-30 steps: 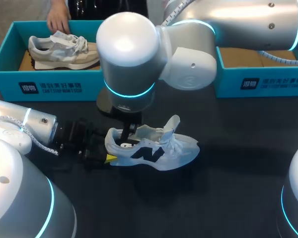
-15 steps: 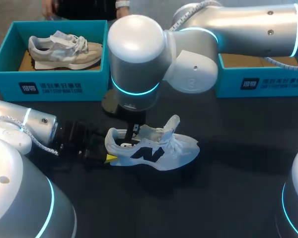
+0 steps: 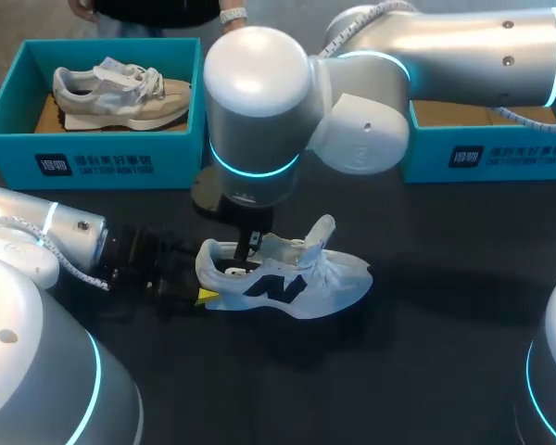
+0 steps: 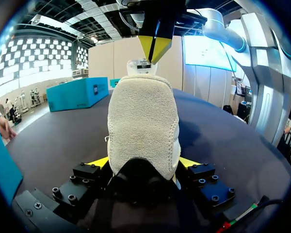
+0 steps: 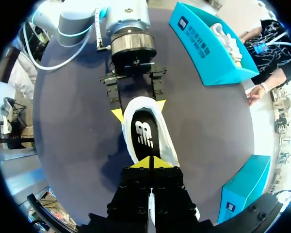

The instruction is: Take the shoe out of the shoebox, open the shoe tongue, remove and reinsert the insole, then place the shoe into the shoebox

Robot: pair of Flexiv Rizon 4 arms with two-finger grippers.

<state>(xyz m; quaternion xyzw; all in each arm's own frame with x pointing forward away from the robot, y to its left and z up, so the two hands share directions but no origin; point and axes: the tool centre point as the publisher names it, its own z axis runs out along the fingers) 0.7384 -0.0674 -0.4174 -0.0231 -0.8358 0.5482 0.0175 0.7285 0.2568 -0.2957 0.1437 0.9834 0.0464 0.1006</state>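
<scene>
Head view: our right arm (image 3: 259, 102) has drifted toward 3 o'clock and then settled. The right gripper (image 3: 253, 243) still hangs at the collar of the shoe (image 3: 292, 283), which lies on the table toward 6 o'clock.

Left wrist view: the left gripper (image 4: 143, 162) clamps the heel from both sides. At its 12 o'clock, the right gripper's (image 4: 154, 48) tips are pressed together.

Right wrist view: the insole (image 5: 145, 133) lies inside the shoe, ahead of those closed tips. We cannot tell whether they pinch anything. We judge the insole pull has not yet begun.
</scene>
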